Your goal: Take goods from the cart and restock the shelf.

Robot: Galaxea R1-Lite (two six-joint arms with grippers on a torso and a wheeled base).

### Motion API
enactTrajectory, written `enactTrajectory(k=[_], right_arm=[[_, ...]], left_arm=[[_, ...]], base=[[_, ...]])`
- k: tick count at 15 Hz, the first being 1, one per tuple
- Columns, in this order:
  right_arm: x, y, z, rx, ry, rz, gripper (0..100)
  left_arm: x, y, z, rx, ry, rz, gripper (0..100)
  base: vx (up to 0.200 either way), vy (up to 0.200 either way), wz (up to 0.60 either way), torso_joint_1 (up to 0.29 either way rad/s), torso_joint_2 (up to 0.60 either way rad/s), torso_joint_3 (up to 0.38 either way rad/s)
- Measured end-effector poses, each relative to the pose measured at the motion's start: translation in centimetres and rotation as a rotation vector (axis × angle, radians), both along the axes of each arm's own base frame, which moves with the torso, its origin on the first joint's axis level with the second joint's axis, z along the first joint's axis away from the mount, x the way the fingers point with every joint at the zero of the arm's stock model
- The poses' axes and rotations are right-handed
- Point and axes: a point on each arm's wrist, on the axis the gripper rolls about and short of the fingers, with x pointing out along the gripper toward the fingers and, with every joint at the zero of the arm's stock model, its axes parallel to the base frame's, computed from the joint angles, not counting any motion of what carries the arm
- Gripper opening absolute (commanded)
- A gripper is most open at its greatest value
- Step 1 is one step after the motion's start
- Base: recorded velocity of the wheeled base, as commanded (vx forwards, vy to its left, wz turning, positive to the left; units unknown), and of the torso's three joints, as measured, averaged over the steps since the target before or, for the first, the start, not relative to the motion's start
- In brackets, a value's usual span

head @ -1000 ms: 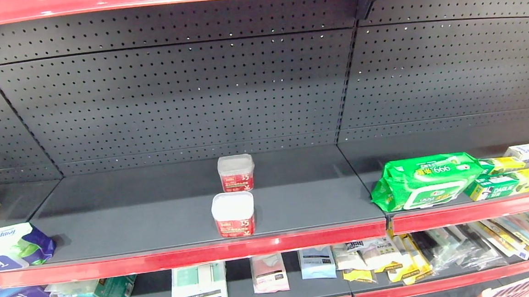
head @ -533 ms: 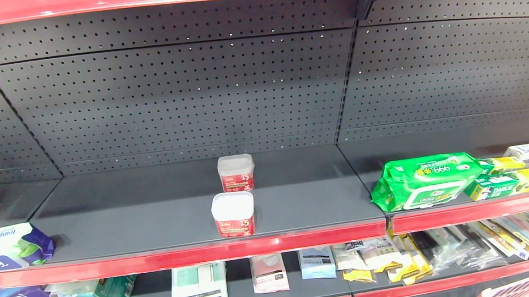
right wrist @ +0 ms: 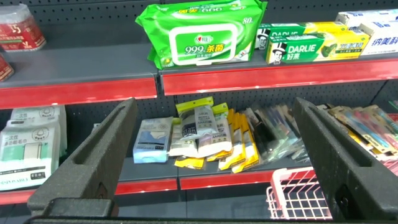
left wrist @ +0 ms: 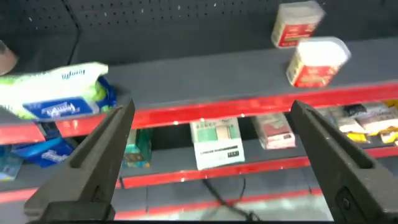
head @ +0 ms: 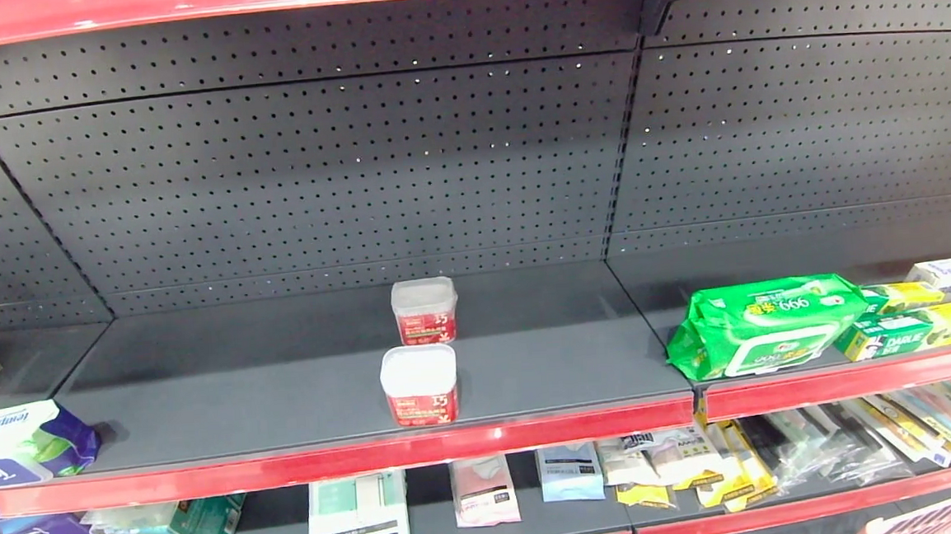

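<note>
- The left claw (left wrist: pixel 212 107) is hanging wide open and empty before the shelf (head: pixel 243 380), where a tissue pack (head: pixel 16 444) is lying at the left end.
- The front red tub (head: pixel 419 383) is standing mid-shelf, just ahead of the rear tub (head: pixel 424 310) (both likely stocked already).
- The right claw (right wrist: pixel 216 102) is gaping wide and empty, facing the shelves near the green wipes pack (head: pixel 764 324).
- The cart (right wrist: pixel 298 193) is sitting low on the right with its goods hidden. I judge the left claw is rising for a reach over the shelf.
- Dark pegboard (head: pixel 313 170) is backing the shelf.

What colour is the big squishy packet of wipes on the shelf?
Bright green, with a white flap on the wipes packet; the right wrist view shows it best.
</note>
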Motion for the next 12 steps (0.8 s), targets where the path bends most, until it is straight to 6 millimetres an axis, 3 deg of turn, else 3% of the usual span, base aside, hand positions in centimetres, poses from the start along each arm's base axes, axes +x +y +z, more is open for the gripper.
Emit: enactTrajectory(k=[3,6,9,12], right_arm=[[0.0,0.0,0.0,0.000,0.000,0.000,100],[0.0,0.0,0.0,-0.002,0.000,0.001,100],[0.0,0.0,0.0,-0.004,-0.001,0.001,100],[0.0,0.0,0.0,-0.003,0.000,0.001,100]], left_arm=[[9.1,-0.3,4.0,-0.030,0.149,-0.002,100],[18.4,-3.2,5.4,-0.115,0.244,-0.070,100],[24.6,-7.5,3.6,-0.128,0.347,-0.155,100],[27.2,-9.2,0.3,-0.093,0.511,-0.158,100]], base=[[0.000,0.000,0.00,0.000,0.00,0.000],[0.000,0.000,0.00,0.000,0.00,0.000],[0.000,0.000,0.00,0.000,0.00,0.000],[0.000,0.000,0.00,0.000,0.00,0.000]])
